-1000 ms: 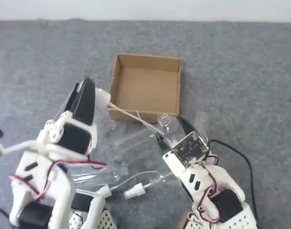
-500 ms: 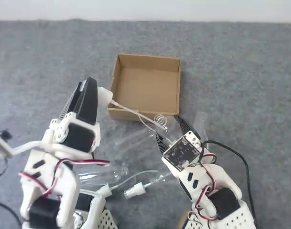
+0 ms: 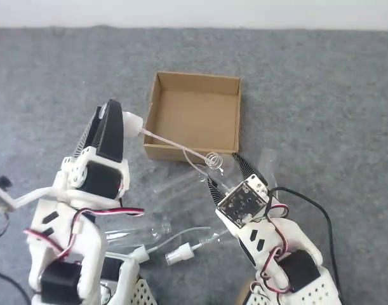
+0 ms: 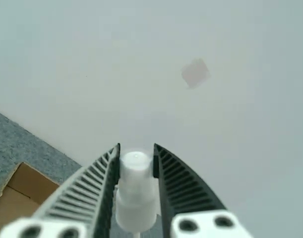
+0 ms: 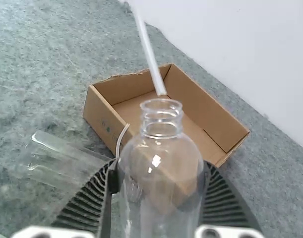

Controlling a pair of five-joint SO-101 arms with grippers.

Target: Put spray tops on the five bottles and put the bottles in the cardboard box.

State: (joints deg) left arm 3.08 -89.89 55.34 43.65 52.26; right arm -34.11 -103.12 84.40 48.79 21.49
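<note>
Right wrist view: plain clear bottle (image 5: 158, 163)

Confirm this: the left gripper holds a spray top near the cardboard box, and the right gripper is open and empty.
Not quite: the right gripper is shut on a clear bottle, as the right wrist view shows. The left gripper does hold a spray top near the cardboard box.

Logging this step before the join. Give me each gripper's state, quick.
Left gripper: shut on a spray top.
Right gripper: shut on a clear bottle.
</note>
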